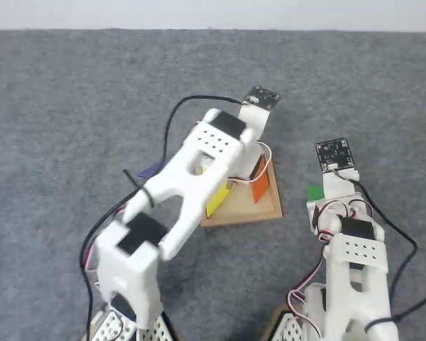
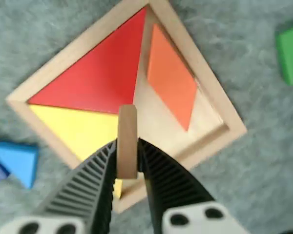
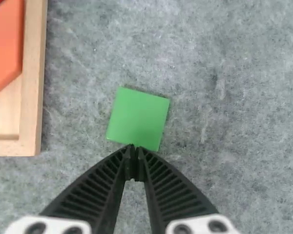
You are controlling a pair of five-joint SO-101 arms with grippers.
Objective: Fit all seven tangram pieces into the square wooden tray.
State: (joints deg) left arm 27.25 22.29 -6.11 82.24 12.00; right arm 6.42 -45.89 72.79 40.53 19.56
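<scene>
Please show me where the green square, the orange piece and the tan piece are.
green square [image 3: 138,119]: right wrist view, centre of top face.
orange piece [image 2: 172,83]: left wrist view, centre of top face.
tan piece [image 2: 127,139]: left wrist view, its narrow edge.

Tray [image 3: 31,73] holds 2 triangles [image 2: 100,73] and parallelogram [image 2: 172,80]; upright piece [image 2: 127,141] above tray; square piece [image 3: 138,118] right of tray, apart.
</scene>
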